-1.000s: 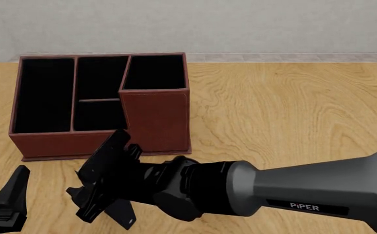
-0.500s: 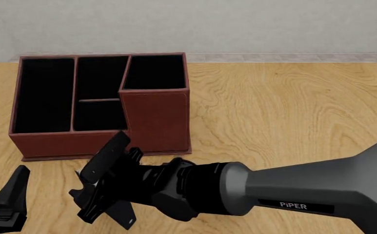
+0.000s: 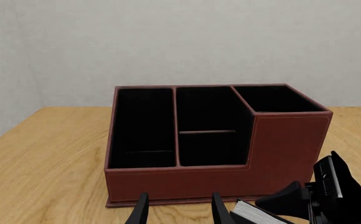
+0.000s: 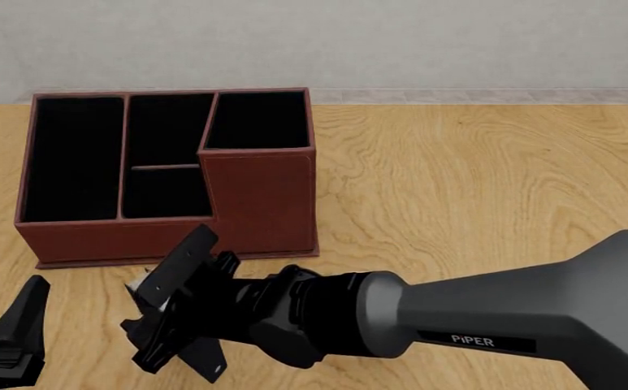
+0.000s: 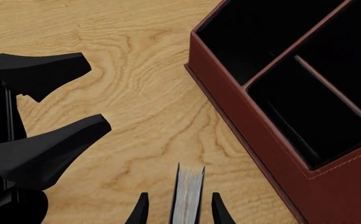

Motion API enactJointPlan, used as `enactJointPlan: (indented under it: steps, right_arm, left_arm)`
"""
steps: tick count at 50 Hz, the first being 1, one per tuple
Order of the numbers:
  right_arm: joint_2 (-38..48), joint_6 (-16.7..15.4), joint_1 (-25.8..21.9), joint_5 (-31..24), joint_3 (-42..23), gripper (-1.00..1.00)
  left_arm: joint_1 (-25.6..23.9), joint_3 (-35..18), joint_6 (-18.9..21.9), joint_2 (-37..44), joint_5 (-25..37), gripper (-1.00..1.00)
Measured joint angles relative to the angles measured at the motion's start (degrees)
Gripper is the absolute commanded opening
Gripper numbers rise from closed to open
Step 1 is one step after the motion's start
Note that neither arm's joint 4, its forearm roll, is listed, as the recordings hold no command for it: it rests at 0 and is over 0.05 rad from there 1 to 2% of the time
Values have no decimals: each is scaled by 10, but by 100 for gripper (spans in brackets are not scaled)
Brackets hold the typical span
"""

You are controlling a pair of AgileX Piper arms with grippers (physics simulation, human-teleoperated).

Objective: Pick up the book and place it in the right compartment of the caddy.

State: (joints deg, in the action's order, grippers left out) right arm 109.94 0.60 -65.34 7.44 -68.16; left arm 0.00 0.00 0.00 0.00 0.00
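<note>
currently holding the book (image 5: 187, 193) upright between the right gripper (image 5: 178, 209) fingers, grey-white page edges showing, jaws closed onto its covers. sits above the wooden table (image 4: 476, 179), just near of the caddy (image 4: 75, 236), in front of its near wall, left of the tall right compartment (image 4: 256, 119). no contact visible between book and caddy. all 4 caddy sections black-lined. left gripper (image 4: 15, 333) low at the near-left edge, fingers parted, nothing between them.
</note>
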Motion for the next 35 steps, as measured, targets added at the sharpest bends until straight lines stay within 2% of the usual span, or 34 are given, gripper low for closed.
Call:
enactJointPlan:
  steps: [1,16,26,35]
  right_arm:
    - [1,0,0,0,0,-100]
    - [-7,-16,8,-8,2,-100]
    - [-59,-21,10,6,24,-100]
    - [-118,-56,43,-30,-10,-100]
  left_arm:
    - [0,0,0,0,0,100]
    - [0,0,0,0,0,100]
    - [0,0,0,0,0,100]
    - [0,0,0,0,0,100]
